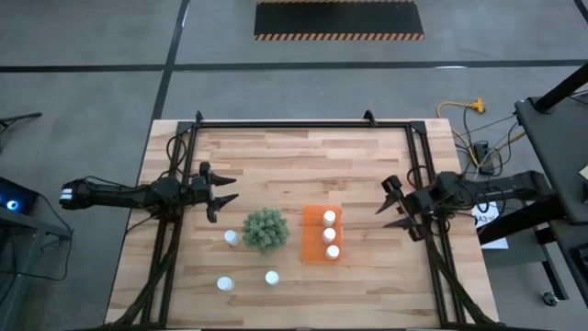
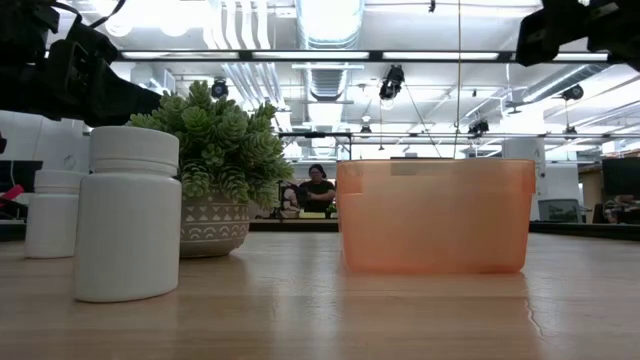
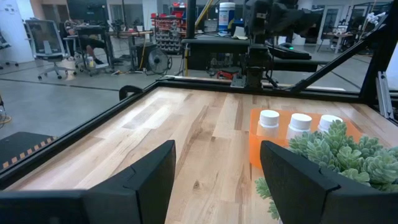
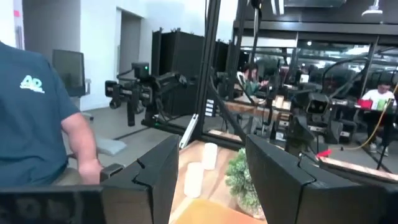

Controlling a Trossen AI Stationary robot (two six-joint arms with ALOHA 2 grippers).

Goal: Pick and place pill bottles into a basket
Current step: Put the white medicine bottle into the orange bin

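The orange basket (image 1: 322, 234) stands on the table's right of middle with three white pill bottles (image 1: 329, 235) in its right row; it also shows in the low view (image 2: 435, 215) and the left wrist view (image 3: 254, 140). Three more bottles stand on the table: one (image 1: 231, 238) left of the plant, two (image 1: 224, 284) (image 1: 272, 278) near the front edge. My left gripper (image 1: 223, 201) is open and empty, left of the plant. My right gripper (image 1: 389, 209) is open and empty, right of the basket.
A round green bushy plant (image 1: 265, 230) in a patterned pot stands between the loose bottles and the basket. A black frame (image 1: 303, 124) runs around the table's edges. A person in a blue shirt (image 4: 37, 118) shows beyond the table in the right wrist view.
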